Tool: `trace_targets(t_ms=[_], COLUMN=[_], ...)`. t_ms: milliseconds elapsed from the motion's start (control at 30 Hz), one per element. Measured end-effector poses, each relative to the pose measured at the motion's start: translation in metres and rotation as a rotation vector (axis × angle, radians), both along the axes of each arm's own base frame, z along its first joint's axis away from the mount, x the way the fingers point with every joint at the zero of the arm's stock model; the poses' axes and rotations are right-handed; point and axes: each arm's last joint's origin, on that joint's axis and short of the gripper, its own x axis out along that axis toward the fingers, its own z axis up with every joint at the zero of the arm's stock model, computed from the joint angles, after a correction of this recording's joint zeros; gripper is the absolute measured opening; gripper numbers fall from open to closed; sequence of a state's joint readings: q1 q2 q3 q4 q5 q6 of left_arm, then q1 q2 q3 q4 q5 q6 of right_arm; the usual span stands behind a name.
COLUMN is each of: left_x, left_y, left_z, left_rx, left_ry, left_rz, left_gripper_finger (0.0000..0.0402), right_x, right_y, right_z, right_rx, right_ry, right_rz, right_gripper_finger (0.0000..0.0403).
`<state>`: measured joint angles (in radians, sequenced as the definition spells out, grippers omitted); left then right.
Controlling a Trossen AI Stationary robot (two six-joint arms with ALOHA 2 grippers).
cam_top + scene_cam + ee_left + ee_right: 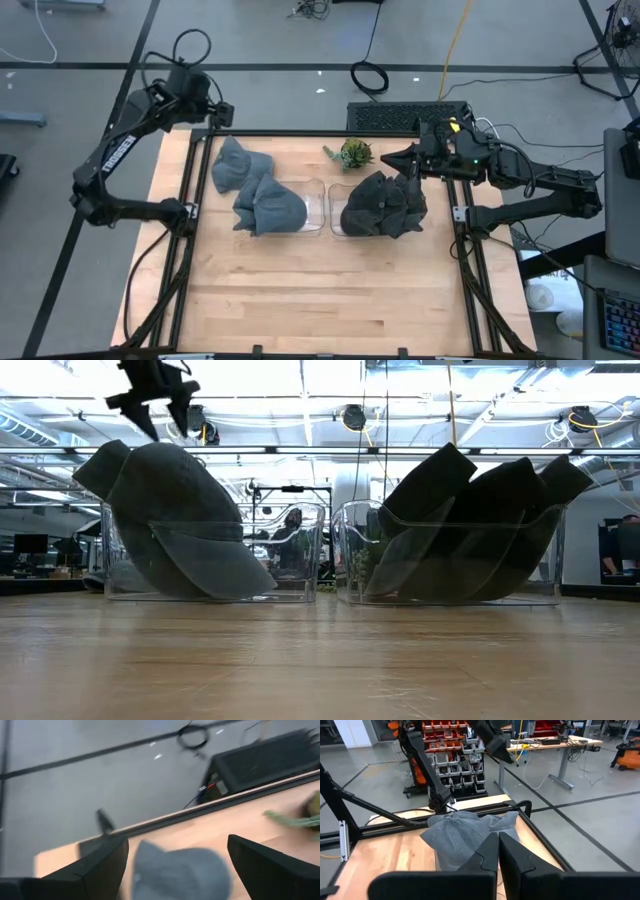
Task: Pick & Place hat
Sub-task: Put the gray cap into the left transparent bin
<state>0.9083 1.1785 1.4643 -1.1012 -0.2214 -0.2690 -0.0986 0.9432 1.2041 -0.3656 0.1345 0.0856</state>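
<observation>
A grey-blue hat is in the left clear bin (pixel 316 205). Another lies on the table beyond the bin's far-left corner. Several darker hats (pixel 385 205) fill the right clear bin (pixel 336 215). My left gripper (pixel 222 117) hovers open, high above the table's far-left corner; the hat (pixel 180 872) on the table shows below, between its fingers. My right gripper (pixel 395 158) is shut, just beyond the far side of the dark pile, pointing toward the table's left. Its wrist view looks over the shut fingers (pixel 497 840) to the grey hats (pixel 460 837).
A small green plant (pixel 352 152) stands at the far edge between the two bins. A black frame (pixel 190 250) borders the table. The near half of the wooden table (pixel 320 290) lies in front of the bins. In the low view both bins (pixel 300 550) stand side by side.
</observation>
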Motion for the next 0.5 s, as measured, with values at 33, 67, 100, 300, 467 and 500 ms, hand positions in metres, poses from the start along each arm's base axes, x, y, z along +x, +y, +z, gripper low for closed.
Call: trace_targets(t_ms=[33, 67, 100, 300, 467, 500], left_x=[-0.001, -0.001, -0.002, 0.000, 0.006, 0.007], left_y=[0.002, 0.003, 0.005, 0.017, 0.024, 0.026], left_z=[-0.003, -0.005, -0.008, -0.027, -0.041, -0.044], left_rx=[-0.013, -0.027, -0.044, -0.166, -0.266, -0.278], left_ry=[0.028, 0.058, 0.089, 0.235, 0.282, 0.293], left_rz=[0.019, 0.037, 0.056, 0.078, 0.110, 0.114], left_gripper_finger=[0.0349, 0.0349, 0.0349, 0.0349, 0.0349, 0.0349], right_x=[0.000, 0.000, 0.000, 0.000, 0.000, 0.000], right_y=[0.000, 0.000, 0.000, 0.000, 0.000, 0.000], right_z=[0.000, 0.000, 0.000, -0.001, -0.001, -0.001], right_rx=[0.009, 0.019, 0.031, 0.086, 0.085, 0.085], right_ry=[-0.002, -0.004, -0.006, -0.014, -0.014, -0.014], right_rz=[-0.002, -0.004, -0.006, -0.011, -0.010, -0.010], right_gripper_finger=[0.0000, 0.0000, 0.0000, 0.0000, 0.0000, 0.0000])
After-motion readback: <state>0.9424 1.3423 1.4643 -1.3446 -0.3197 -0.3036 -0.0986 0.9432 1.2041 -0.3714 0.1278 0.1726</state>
